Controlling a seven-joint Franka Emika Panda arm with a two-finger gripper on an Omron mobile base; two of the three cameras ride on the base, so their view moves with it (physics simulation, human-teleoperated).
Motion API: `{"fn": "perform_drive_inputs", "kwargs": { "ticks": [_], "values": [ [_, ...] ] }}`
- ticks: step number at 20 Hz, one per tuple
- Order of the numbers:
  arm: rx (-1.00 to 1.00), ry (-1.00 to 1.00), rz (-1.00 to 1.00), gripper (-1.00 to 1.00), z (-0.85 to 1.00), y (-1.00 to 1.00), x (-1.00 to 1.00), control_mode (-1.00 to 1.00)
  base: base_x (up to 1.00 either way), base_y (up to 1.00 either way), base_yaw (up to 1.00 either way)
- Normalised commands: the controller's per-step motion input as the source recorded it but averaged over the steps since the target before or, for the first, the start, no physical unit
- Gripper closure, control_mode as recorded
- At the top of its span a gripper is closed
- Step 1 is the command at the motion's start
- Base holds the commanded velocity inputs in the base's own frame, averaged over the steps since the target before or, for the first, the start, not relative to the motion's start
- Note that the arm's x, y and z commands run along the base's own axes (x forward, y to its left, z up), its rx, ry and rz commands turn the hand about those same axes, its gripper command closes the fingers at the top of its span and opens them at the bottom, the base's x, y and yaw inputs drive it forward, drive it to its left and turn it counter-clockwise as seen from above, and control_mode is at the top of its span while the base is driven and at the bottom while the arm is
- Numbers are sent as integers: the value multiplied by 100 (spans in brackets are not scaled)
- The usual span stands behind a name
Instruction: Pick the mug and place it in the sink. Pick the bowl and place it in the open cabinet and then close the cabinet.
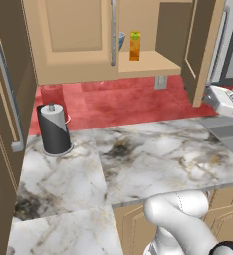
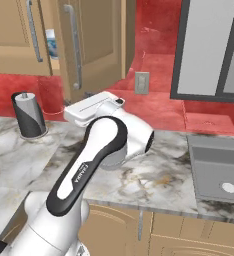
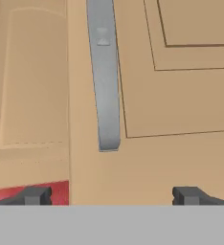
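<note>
Marble counter across the middle of the left base view, red backsplash behind it. A paper-towel roll on a dark holder stands at the left of the frame, near the wall. The cabinet fills the top: left door shut, right door swung out toward the room at upper right. On the shelf inside, an orange-yellow bottle stands upright, and just left of it a sliver of the bowl peeks from behind the shut door's silver handle. In the right base view a grey sink basin lies at the right edge with its round drain. The gripper faces the open door's panel close up, beside its bar handle; fingertips spread fully wide, holding nothing; contact with the door cannot be told.
</note>
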Motion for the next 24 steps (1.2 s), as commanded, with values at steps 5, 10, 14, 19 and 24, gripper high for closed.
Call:
{"fn": "perform_drive_inputs", "kwargs": {
  "ticks": [5,10,14,19,24],
  "values": [
    [0,0,-6,-100,0,4,24,-100,0,0,0],
    [0,3,-15,-100,0,2,39,-100,0,0,0],
    [0,6,-17,-100,0,9,39,-100,0,0,0],
    [0,6,-18,-100,0,44,22,-100,0,0,0],
    [0,6,-18,-100,0,36,29,-100,0,0,0]
  ]
}}
